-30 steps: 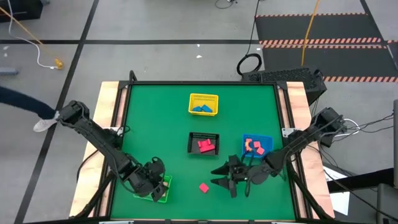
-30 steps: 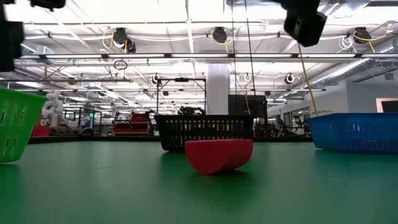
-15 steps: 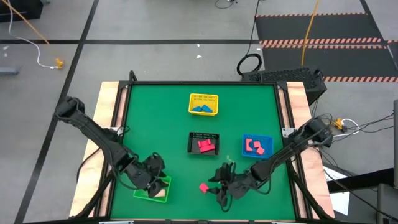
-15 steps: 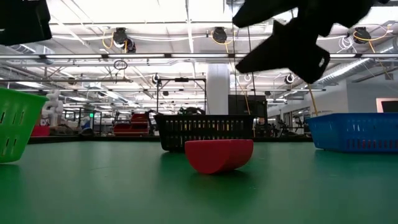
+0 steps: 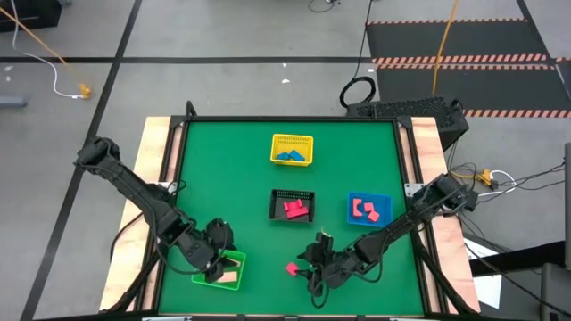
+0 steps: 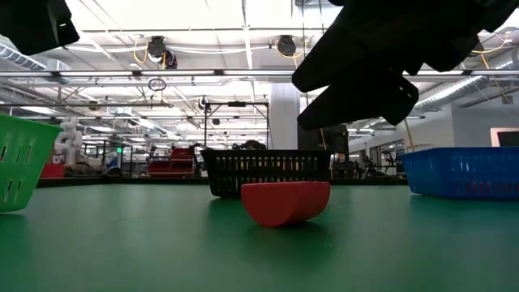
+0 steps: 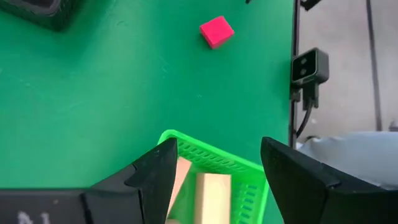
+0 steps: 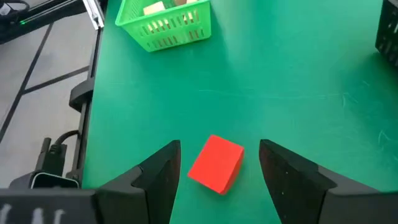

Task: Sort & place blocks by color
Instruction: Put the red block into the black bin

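A lone red block (image 8: 216, 163) lies flat on the green table near its front edge, also seen in the high view (image 5: 292, 267). My right gripper (image 8: 219, 147) hangs open just above it, one finger on either side, touching nothing. It shows as a dark mass (image 6: 357, 73) over the block (image 6: 285, 201). My left gripper (image 7: 217, 149) is open over the green basket (image 7: 214, 168) at the front left. Pale wooden blocks (image 7: 212, 198) lie inside that basket.
The yellow basket (image 5: 292, 149) at the far middle holds blue blocks. The black basket (image 5: 293, 205) at the centre and the blue basket (image 5: 368, 209) to its right hold red or pink ones. Open green table lies between the baskets.
My right gripper has come down and toward the near-left, from higher up near the red block to just over it, staying open. My left gripper has lifted a little off the green basket and rolled, uncovering more of the basket. The blocks have kept still.
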Motion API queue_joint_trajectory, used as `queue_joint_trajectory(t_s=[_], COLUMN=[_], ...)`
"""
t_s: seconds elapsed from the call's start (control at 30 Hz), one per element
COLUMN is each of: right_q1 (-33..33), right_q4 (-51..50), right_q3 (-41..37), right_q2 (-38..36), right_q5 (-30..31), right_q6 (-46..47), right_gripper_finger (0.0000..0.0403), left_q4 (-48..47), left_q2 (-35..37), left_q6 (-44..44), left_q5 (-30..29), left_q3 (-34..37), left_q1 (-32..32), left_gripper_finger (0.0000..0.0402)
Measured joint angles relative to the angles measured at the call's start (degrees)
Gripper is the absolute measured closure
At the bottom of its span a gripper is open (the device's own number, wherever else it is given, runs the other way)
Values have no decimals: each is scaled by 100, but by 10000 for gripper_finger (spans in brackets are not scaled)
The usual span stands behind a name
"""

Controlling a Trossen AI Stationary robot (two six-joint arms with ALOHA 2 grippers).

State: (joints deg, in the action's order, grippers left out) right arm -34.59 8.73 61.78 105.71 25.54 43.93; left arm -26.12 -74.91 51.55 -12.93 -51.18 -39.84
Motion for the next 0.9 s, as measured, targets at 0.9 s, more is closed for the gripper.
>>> queue_joint_trajectory(t_s=[0.9], right_q1=[-149], right_q4=[963], right_q3=[0], right_q2=[772], right_q5=[326], right_q6=[469], right_gripper_finger=[193], left_q4=[-462], left_q2=[0], left_q6=[-492], left_q5=[105], left_q3=[0], left_q1=[1], left_gripper_finger=[170])
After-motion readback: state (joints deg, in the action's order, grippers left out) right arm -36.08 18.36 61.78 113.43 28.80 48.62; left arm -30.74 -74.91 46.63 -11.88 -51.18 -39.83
